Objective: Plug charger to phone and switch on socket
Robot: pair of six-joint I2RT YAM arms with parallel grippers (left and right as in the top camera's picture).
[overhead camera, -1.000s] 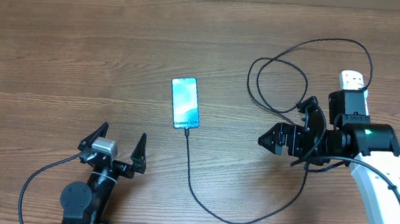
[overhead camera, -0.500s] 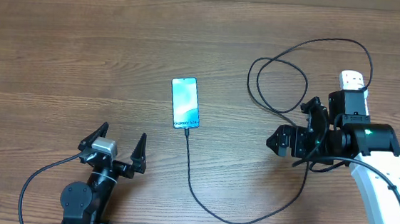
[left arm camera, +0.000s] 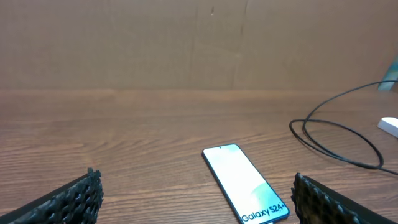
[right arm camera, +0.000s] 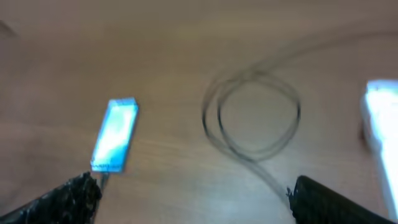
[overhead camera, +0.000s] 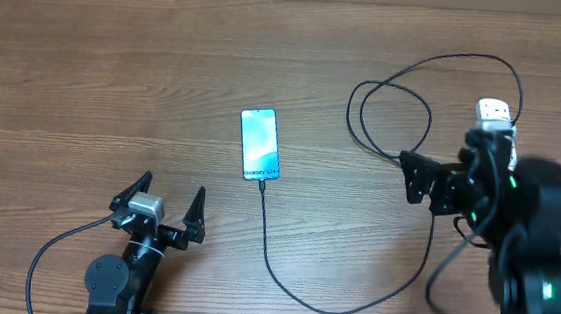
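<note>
Slim rectangular phone, glossy blue-lit screen; thin black charger cable meets its bottom edge. I see left gripper and right gripper spread, empty.

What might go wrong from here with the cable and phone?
The open right tool hangs beside the loops of the thin black cable; it may snag them and tug the slim lit-screen phone. The white power strip lies mostly hidden under that arm, so its switch may be hard to find.
</note>
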